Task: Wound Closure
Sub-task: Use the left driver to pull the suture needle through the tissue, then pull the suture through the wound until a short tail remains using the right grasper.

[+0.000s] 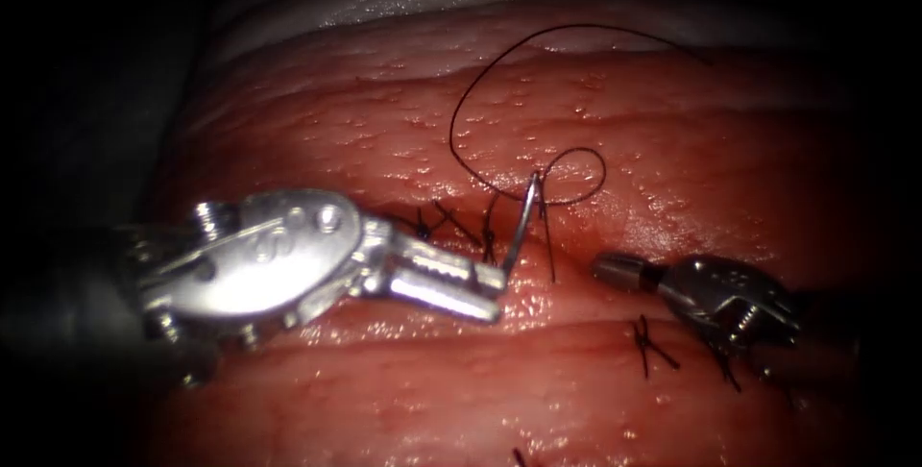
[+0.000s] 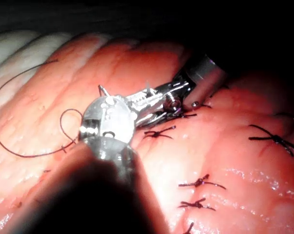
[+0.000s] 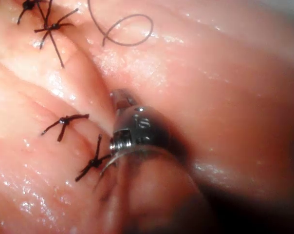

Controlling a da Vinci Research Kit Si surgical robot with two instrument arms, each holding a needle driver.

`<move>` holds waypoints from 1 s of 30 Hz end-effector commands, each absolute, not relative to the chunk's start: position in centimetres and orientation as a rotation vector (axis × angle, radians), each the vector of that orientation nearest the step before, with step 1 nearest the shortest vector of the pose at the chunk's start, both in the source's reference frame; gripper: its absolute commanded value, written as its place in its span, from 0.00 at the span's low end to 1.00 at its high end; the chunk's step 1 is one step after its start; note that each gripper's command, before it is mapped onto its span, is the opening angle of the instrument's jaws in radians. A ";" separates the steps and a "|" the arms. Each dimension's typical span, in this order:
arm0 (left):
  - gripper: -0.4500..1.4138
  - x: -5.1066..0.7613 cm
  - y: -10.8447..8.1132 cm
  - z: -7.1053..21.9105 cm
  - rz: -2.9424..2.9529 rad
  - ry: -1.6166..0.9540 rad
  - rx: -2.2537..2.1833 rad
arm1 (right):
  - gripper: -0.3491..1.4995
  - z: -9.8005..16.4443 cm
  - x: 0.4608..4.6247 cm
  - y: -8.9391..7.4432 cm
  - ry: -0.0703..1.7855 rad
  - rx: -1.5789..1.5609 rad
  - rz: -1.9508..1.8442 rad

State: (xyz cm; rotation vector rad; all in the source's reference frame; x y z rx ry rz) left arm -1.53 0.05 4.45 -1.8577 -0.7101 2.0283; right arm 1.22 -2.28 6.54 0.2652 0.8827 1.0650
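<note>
The left tool (image 1: 485, 291) grips the needle (image 1: 520, 225) near its lower end; the needle rises steeply from the jaws, clear of the tissue (image 1: 672, 188). The right tool (image 1: 607, 269), closed and empty, lies farther right.

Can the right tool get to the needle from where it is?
Probably yes. The right tool sits just right of the needle, with bare tissue between them. The left tool grips the needle's lower end, so the upper part, where the thread starts, looks free.
</note>
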 end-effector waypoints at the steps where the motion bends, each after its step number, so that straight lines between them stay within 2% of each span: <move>1: 0.00 -1.57 0.1 4.5 2.031 -0.672 -1.871 | 0.08 6.6 1.30 -2.3 0.887 0.267 1.065; 12: 0.00 -1.25 0.8 4.2 2.066 -0.216 -2.012 | 0.02 6.6 1.32 -2.3 0.894 0.267 1.070; 17: 0.00 -1.09 1.0 4.1 2.065 -0.143 -2.011 | 0.03 6.5 1.31 -2.2 0.923 0.260 1.085; 20: 0.00 -1.02 0.9 4.1 2.081 -0.136 -1.997 | 0.20 6.4 1.29 -2.1 0.954 0.246 1.099; 24: 0.00 -0.95 0.7 4.3 2.094 -0.123 -2.011 | 0.75 6.2 1.29 -1.9 0.998 0.213 1.136; 30: 0.00 -0.89 0.4 4.5 2.095 -0.129 -1.987 | 0.80 5.8 1.44 -1.8 1.033 0.239 1.137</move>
